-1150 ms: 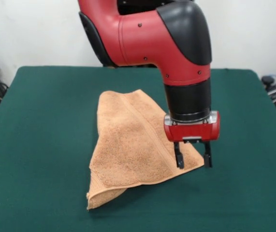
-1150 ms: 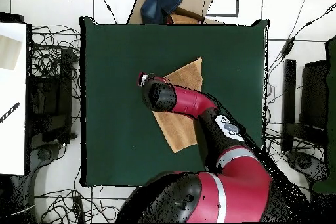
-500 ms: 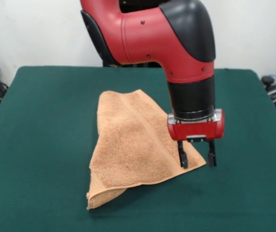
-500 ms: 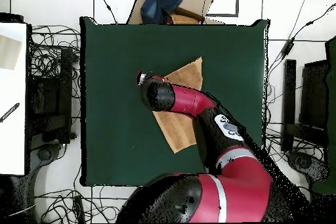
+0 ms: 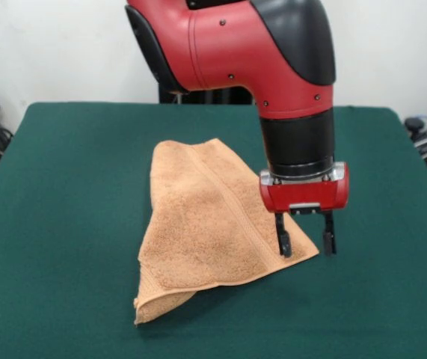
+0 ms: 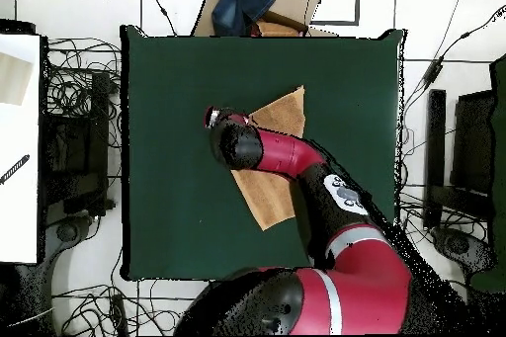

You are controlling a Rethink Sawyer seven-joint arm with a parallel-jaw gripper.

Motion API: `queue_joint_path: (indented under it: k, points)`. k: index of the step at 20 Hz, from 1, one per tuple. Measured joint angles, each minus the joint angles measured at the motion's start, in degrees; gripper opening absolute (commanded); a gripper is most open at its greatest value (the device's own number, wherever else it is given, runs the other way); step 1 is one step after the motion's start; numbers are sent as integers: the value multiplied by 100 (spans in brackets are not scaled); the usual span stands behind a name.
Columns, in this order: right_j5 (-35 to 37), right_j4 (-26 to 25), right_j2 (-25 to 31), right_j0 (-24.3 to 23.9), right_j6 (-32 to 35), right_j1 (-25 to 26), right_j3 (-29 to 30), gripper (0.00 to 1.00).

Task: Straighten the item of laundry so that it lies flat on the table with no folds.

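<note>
In the front view the folded towel (image 5: 206, 224) lies on the table (image 5: 63, 194) mostly left of the gripper (image 5: 305, 244), whose parted, empty fingers (image 5: 283, 241) hang at the towel's right corner, one over cloth.

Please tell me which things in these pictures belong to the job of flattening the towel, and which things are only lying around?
Belong to the job:
towel, folded over
green table
gripper, open over the towel's corner

Just lying about:
cardboard box with blue cloth, beyond the table's edge
cables on the floor
</note>
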Motion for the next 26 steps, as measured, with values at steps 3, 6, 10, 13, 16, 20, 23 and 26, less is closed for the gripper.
queue_joint_path:
  k: [3, 6, 10, 13, 16, 20, 23, 26]
  points:
    - [-125, -1, 0, 6, 0, 9, 37, 100]
    - [-250, -33, 0, 21, 0, 23, 44, 100]
    - [-377, -51, 1, 34, 0, 42, 54, 100]
    - [-462, -52, 0, 35, 0, 43, 92, 100]
    - [-534, -52, 0, 35, 0, 46, 156, 100]
    - [-648, -111, 0, 35, 0, 56, 225, 100]
    - [-723, -138, 0, 34, 0, 54, 288, 100]
    - [-804, -167, 0, 35, 0, 54, 385, 100]
